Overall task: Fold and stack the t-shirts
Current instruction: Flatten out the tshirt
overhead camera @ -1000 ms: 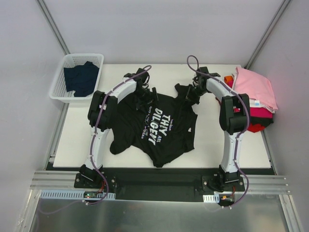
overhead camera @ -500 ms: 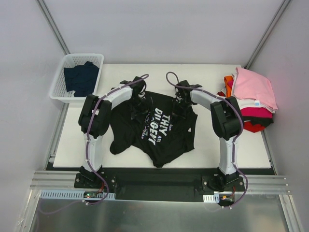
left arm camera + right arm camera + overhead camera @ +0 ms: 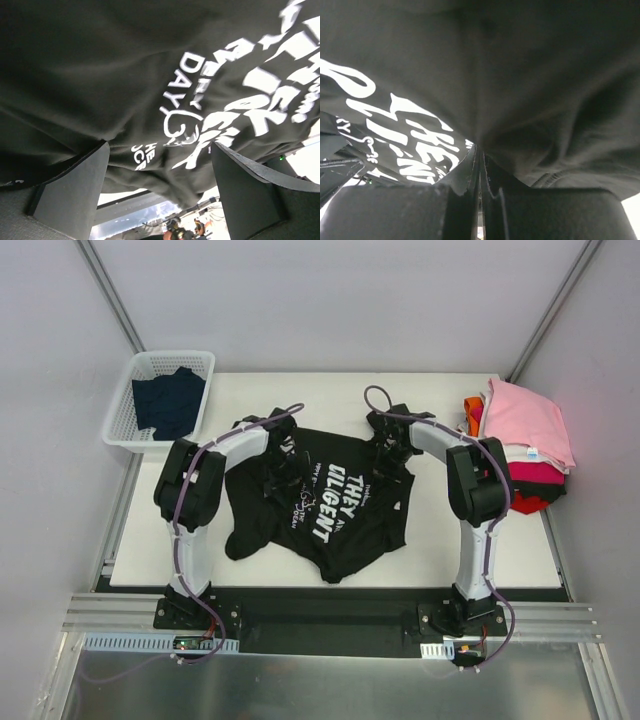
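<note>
**Top external view: black t-shirt (image 3: 330, 505) lay mid-table, both pincers on it**

At the frame's centre the soft, crumpled tee sprawled on the white table (image 3: 440, 540), its white block lettering running diagonally. The left pincer (image 3: 160, 175) stood wide open, its dark matte fingers (image 3: 75, 187) either side of the printed cloth. The right pincer (image 3: 480, 165) was closed tight, folds of the black fabric gathering into its tips. A navy shirt (image 3: 168, 402) filled the white lattice basket (image 3: 130, 365) at upper left; pink, red and orange shirts (image 3: 530, 430) were piled at right.
</note>
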Tool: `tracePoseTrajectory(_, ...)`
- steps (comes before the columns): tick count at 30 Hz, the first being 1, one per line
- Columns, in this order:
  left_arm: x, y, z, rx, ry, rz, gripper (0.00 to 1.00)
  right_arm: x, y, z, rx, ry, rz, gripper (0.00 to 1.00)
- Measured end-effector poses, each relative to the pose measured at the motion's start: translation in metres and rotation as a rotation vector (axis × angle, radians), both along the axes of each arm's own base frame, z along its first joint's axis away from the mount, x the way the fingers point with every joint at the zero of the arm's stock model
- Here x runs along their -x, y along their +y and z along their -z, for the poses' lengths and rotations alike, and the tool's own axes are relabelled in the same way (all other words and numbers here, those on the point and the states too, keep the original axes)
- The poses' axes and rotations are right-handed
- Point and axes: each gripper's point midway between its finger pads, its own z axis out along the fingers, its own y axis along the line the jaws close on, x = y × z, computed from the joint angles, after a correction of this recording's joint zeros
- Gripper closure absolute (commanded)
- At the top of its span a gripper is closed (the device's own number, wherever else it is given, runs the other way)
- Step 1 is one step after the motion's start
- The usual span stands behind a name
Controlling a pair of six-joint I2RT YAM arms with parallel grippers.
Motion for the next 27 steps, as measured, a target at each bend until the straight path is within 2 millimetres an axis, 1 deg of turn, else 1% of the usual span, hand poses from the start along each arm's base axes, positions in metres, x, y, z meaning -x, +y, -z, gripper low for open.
tracePoseTrajectory(4, 0.012, 0.008, 0.002, -0.007, 0.008, 0.009, 0.17, -0.004, -0.017, 0.0, 0.013, 0.012, 0.029, 0.99)
tracePoseTrajectory(9, 0.034, 0.019, 0.001, -0.016, 0.027, 0.009, 0.17, -0.015, -0.035, 0.001, 0.018, 0.031, 0.067, 0.99)
tracePoseTrajectory(15, 0.057, 0.026, -0.002, -0.024, 0.047, -0.002, 0.16, -0.035, -0.044, 0.0, 0.017, 0.029, 0.079, 0.98)
tracePoseTrajectory(17, 0.064, 0.023, -0.002, -0.028, 0.056, 0.002, 0.16, -0.039, -0.043, 0.0, 0.014, 0.023, 0.074, 0.97)
tracePoseTrajectory(20, 0.073, 0.015, -0.002, -0.033, 0.064, 0.027, 0.16, -0.04, -0.042, -0.001, 0.002, 0.018, 0.067, 0.93)
tracePoseTrajectory(23, 0.076, 0.008, -0.003, -0.031, 0.061, 0.046, 0.16, -0.041, -0.039, -0.003, -0.021, 0.016, 0.063, 0.89)
tracePoseTrajectory(25, 0.073, 0.003, -0.008, -0.023, 0.049, 0.051, 0.16, -0.041, -0.036, -0.004, -0.041, 0.016, 0.061, 0.88)
tracePoseTrajectory(27, 0.063, -0.003, -0.017, -0.005, 0.019, 0.05, 0.16, -0.04, -0.032, -0.007, -0.066, 0.018, 0.059, 0.86)
